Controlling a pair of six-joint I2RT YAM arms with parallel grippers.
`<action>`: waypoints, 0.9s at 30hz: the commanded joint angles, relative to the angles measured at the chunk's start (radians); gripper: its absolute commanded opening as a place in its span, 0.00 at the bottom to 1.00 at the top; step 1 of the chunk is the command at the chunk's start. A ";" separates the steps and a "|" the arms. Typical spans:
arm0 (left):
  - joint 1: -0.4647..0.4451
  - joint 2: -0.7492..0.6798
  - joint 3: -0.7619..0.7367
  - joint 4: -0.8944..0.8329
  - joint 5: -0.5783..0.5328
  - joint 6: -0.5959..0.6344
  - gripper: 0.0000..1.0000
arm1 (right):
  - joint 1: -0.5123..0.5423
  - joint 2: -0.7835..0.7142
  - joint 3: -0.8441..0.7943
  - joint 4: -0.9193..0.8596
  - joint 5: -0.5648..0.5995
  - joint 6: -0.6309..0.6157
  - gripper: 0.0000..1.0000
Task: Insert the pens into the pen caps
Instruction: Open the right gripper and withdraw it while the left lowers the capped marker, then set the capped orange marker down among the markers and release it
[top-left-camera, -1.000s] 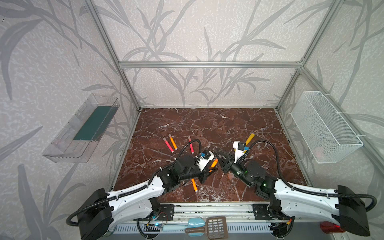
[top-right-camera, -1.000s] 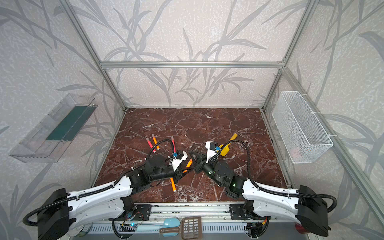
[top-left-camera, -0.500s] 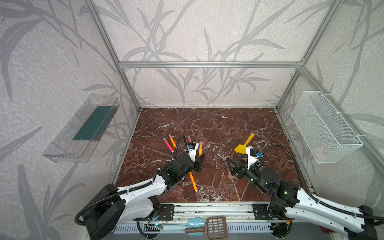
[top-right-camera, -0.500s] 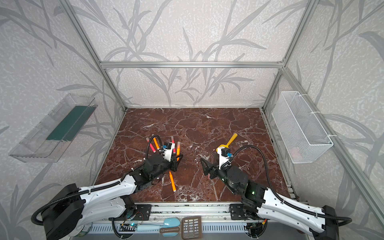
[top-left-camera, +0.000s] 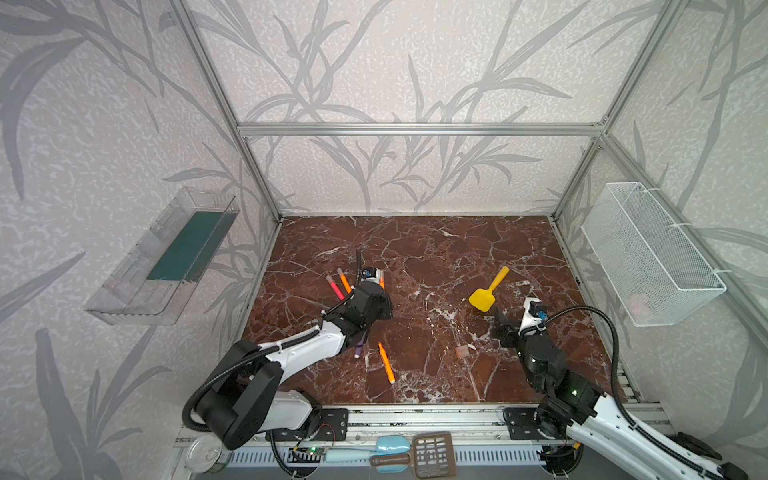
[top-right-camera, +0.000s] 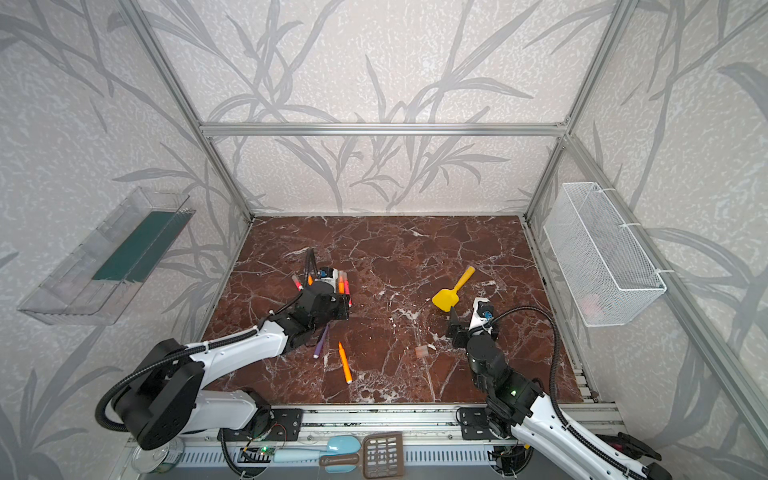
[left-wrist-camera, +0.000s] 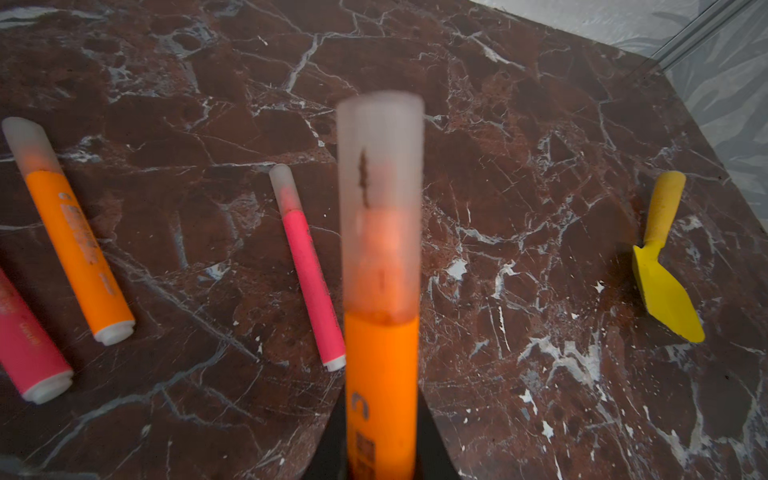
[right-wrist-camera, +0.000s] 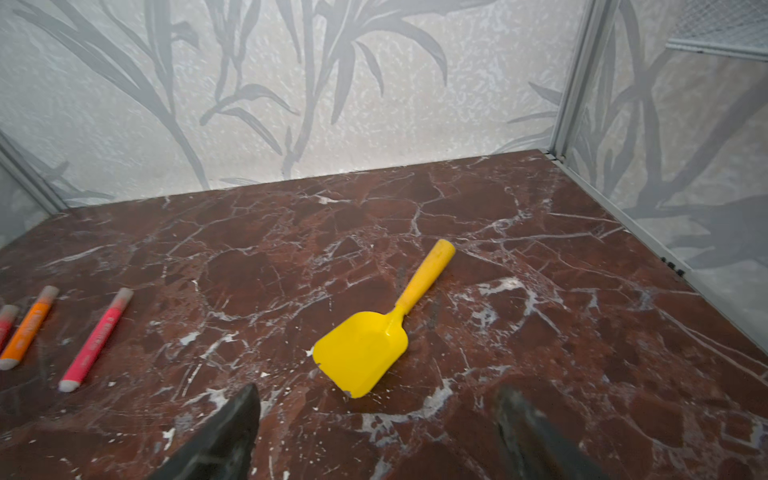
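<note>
While your left gripper pinches a capped orange pen over the table, your right gripper stands wide and empty by the yellow spatula. One loose cap lies between the arms, near a second orange pen and a purple pen.

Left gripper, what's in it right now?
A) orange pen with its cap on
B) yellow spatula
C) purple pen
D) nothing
A: in the left wrist view the left gripper is shut on an orange pen, with a pale cap seated on its end.
</note>
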 joint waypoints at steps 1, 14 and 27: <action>0.025 0.067 0.058 -0.074 -0.031 -0.024 0.00 | -0.023 0.036 0.005 0.068 0.000 -0.011 0.86; 0.186 0.355 0.253 -0.195 -0.065 -0.065 0.00 | -0.026 0.287 0.101 0.078 0.013 0.013 0.86; 0.201 0.471 0.335 -0.223 -0.020 -0.071 0.22 | -0.028 0.337 0.124 0.073 0.017 0.022 0.86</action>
